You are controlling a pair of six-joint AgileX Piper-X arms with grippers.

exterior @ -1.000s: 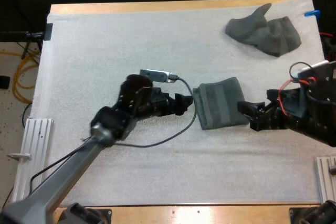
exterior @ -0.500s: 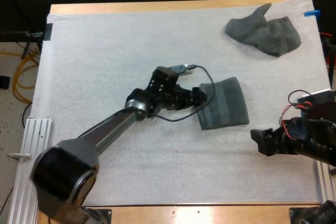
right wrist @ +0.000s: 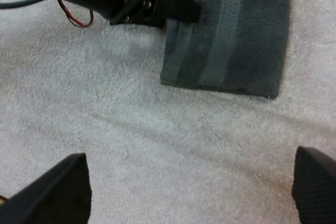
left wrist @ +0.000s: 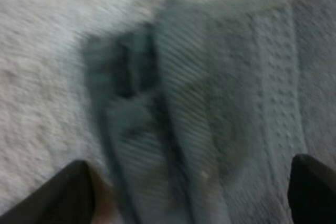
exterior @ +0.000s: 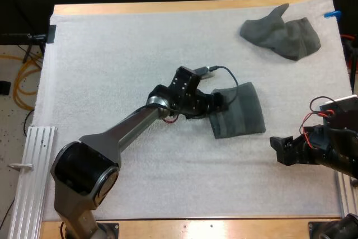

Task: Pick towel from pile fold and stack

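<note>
Left gripper (exterior: 217, 102) at towel's (exterior: 241, 113) left edge
I found it spread wide; towel lay rightward. Right gripper (exterior: 278, 149), also wide, stood farther off.

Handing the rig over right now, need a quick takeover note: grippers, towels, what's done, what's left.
Left gripper: open, at the left edge of the folded towel, mid-mat.
Right gripper: open, over the bare mat, right of the folded towel and clear of it.
Crumpled towel: far right corner of the mat, no gripper near it.
Done: one towel lies folded.
Left: pick the crumpled one, fold it, stack it on the folded towel.
</note>
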